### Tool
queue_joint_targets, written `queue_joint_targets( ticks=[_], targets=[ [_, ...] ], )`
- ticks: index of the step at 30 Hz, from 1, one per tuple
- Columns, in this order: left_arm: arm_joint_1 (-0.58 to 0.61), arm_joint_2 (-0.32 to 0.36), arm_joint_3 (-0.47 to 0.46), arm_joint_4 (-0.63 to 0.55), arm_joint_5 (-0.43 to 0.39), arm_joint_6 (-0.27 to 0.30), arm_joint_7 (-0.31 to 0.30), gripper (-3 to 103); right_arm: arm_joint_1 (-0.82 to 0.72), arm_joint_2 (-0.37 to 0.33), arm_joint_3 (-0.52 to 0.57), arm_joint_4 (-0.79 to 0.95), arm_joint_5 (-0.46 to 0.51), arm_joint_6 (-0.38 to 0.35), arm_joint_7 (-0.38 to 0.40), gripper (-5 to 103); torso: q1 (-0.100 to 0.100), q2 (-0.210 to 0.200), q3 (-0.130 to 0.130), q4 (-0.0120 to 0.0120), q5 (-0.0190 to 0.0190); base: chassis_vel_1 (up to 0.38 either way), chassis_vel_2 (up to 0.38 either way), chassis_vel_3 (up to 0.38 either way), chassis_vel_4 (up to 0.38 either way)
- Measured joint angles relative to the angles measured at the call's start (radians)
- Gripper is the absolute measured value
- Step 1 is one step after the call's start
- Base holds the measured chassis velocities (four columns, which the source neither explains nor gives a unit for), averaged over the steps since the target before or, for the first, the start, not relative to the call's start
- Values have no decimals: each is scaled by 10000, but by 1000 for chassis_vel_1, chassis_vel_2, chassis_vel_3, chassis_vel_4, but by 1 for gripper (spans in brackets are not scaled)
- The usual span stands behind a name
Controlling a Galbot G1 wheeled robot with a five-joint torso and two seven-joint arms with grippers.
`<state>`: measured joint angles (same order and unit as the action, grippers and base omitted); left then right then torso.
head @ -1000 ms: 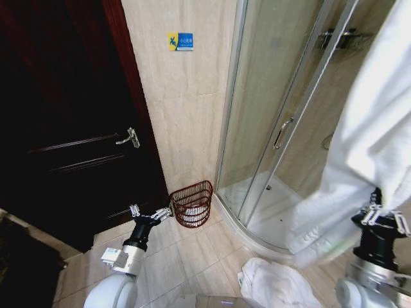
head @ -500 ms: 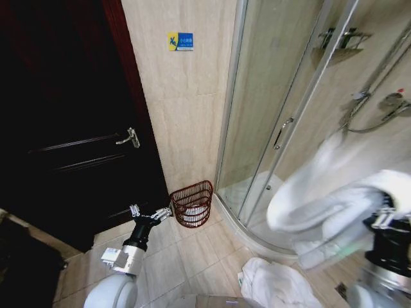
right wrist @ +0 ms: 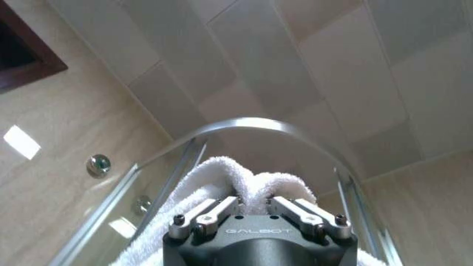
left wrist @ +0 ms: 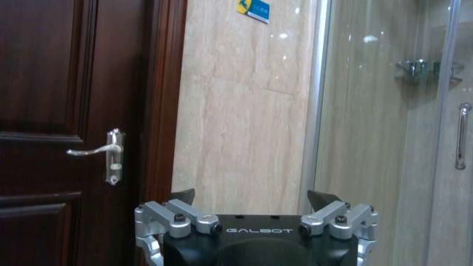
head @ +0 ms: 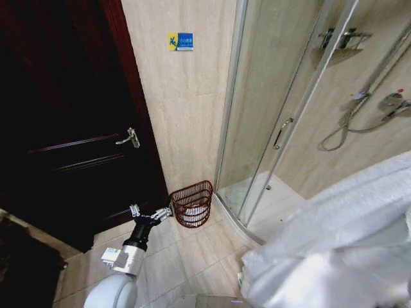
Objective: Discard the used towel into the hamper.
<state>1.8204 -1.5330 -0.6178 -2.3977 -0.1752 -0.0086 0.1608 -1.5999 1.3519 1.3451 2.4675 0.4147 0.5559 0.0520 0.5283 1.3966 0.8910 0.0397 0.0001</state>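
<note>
Towel (head: pixel 340 237): white terry, bulked across the near right of the head view, draped close in front of the camera. In the right wrist view a fold of it (right wrist: pixel 244 188) sits pinched between my right end effector (right wrist: pixel 252 206) fingers, which are closed on the cloth, pointing up toward the ceiling.

Hamper (head: pixel 192 203): reddish-brown wire basket on the floor (head: pixel 186 256), far and to the left of the towel, against the tiled wall beside the shower enclosure (head: pixel 282 128) frame. Mouth open, tilted a little toward me.

Left end effector (head: pixel 151 215): low, near left of the hamper, fingers spread, holding nothing.

Judgement for the carry: keep the grip firm and the towel gathered, since loose cloth could snag the shower door handle (head: pixel 282 133). Bring it well over the hamper mouth before release; a large towel may spill over a small rim.
</note>
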Motion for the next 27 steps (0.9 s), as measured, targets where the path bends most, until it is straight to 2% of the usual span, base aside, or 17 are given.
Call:
queue_joint_targets(
  ticks=[5,14,27],
  targets=[
    [0,0,0,0,0,0,-1,99,-45,174,-267,143,89,168,-165,7,0,0,0,1,-1,0,0,0,0],
    [0,0,0,0,0,0,0,99,61,80,-312,139,212,404,-154,7,0,0,0,2,-1,0,0,0,0],
    [0,0,0,0,0,0,0,99,-156,301,-127,322,111,165,-99,7,0,0,0,2,-2,0,0,0,0]
  ],
)
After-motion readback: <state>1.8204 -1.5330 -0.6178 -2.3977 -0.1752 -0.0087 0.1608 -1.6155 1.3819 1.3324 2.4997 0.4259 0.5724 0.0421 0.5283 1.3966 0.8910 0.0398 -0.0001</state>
